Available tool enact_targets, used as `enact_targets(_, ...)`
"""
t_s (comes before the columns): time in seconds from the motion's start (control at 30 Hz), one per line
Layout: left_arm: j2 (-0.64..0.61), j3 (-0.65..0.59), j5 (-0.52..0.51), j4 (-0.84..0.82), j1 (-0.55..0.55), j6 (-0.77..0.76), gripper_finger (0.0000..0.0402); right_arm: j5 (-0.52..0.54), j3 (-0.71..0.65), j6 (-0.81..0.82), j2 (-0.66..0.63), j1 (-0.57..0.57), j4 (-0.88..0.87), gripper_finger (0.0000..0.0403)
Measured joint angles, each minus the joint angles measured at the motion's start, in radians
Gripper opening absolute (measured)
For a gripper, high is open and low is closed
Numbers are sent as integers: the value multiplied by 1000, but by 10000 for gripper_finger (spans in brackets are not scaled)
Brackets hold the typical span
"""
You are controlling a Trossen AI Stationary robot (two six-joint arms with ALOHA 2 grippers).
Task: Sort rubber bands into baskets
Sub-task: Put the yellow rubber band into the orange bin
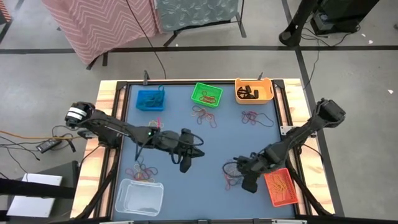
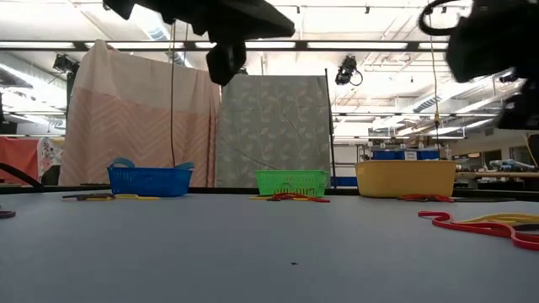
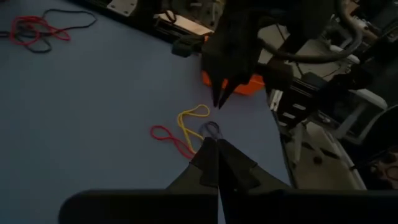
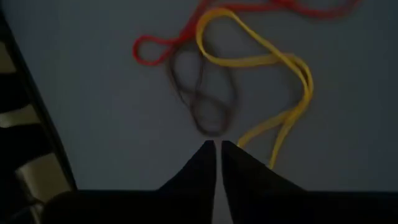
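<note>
The right gripper (image 1: 248, 184) hovers low over a small tangle of bands (image 4: 236, 74) lying on the mat just beside the red-orange basket (image 1: 281, 187); its fingers stand almost together, with only a thin slit between the tips, and nothing is pinched in them. Under the tips lie a yellow band (image 4: 273, 87), a red band (image 4: 155, 50) and a dark brown band (image 4: 202, 93), overlapping. The step in hand looks like the picking of one band from this tangle, most likely the brown one nearest the tips. The next move calls for the fingers to part wider, drop to the mat astride a single strand, and close without catching the yellow loop. The left gripper (image 1: 185, 165) waits mid-table, pressed shut and empty. Other bands lie before the green basket (image 1: 207, 94) and the yellow-orange basket (image 1: 254, 91).
</note>
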Motion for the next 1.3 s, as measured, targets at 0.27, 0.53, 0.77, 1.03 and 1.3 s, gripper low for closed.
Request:
enact_targets(0.27, -2, 2, -18, 8, 2, -1, 0, 98, 44, -114, 74, -37, -67, 130)
enact_targets(0.53, -2, 2, -74, 14, 4, -8, 0, 162, 44, -87, 157, -45, -81, 225)
enact_targets(0.77, -2, 3, -82, 13, 4, -5, 0, 162, 54, -49, 237, -44, -94, 228)
enact_targets(1.03, -2, 3, -82, 13, 4, 4, 0, 160, 45, -10, 202, -61, -149, 46)
enact_targets(1.3, -16, 4, -85, 13, 35, 10, 1, 214, 41, 44, -18, -78, -305, 5)
